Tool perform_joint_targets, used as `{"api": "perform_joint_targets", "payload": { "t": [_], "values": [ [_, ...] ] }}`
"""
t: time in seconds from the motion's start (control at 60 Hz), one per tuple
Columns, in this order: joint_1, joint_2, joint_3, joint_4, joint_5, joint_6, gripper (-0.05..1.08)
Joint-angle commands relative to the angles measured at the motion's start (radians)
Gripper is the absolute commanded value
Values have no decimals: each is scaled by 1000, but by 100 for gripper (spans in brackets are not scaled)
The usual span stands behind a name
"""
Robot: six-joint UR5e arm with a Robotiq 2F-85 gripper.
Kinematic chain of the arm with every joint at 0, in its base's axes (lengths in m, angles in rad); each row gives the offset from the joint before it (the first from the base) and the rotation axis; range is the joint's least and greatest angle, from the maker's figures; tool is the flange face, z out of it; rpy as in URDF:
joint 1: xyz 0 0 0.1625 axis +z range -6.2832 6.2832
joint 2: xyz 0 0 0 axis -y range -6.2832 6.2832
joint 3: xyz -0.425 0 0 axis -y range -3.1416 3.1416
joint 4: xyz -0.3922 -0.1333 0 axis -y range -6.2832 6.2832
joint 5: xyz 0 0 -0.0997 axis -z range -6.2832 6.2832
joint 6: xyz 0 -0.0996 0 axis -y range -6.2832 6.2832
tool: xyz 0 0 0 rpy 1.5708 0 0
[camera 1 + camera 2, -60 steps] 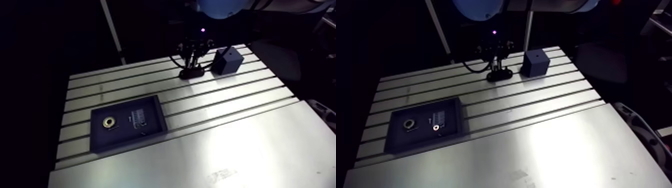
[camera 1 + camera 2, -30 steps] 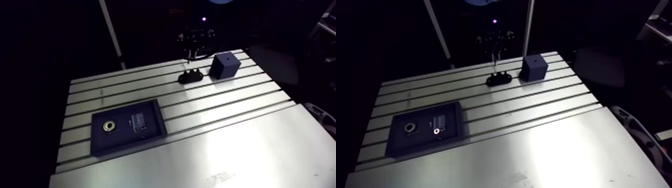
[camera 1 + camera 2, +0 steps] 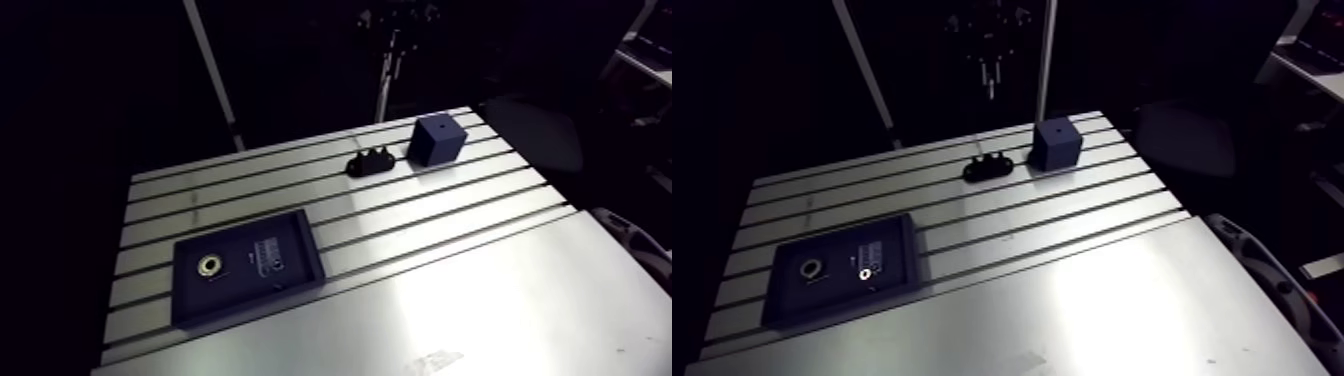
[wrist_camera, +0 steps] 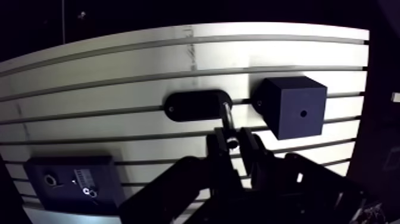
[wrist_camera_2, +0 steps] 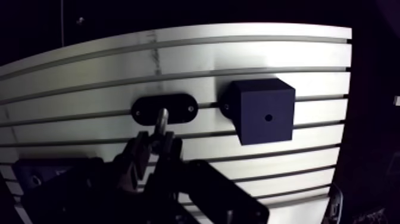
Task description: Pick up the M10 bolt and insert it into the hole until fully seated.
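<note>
The slotted surface (image 3: 480, 290) carries a dark tray (image 3: 316, 255) near its front corner. At the far edge, well apart from the tray, a dark cube-shaped block (image 4: 294, 107) sits just beside a low oval holder (image 4: 190, 105). The tool (image 4: 232, 142) hangs in the air above that far edge, clamped on the M10 bolt (image 4: 227, 116). The bolt's shank points down from between the fingers, and in the wrist view its tip lines up over the end of the holder nearest the block. The small hole (image 4: 303, 112) in the block's top face looks like the target, so the step in hand is probably the carry across to it. To do this well, keep enough height that the tip clears the block's upper edge, then move sideways until the shank's axis stands directly over the hole. Line up in both directions across the surface before going down at all. The shank should stay plumb, since a slight tilt would catch the tip on the hole's rim. Lower slowly, let the tip find the hole, and keep the grip firm until the head comes to rest against the block. I cannot tell whether the block is fastened down, so avoid any sideways push.
</note>
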Motion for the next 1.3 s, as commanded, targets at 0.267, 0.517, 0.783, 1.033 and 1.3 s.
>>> {"api": "perform_joint_targets", "payload": {
  "t": [0.267, 0.517, 0.783, 1.033, 1.3],
  "values": [
    [-61, 40, -250, 356, -10, -2, 108],
    [-63, 64, -267, 371, -26, 0, 108],
    [-65, 129, -337, 427, -35, 62, 108],
    [-78, 176, -355, 425, -55, 80, 108],
    [-78, 192, -368, 412, -57, 78, 108]
  ]
}}
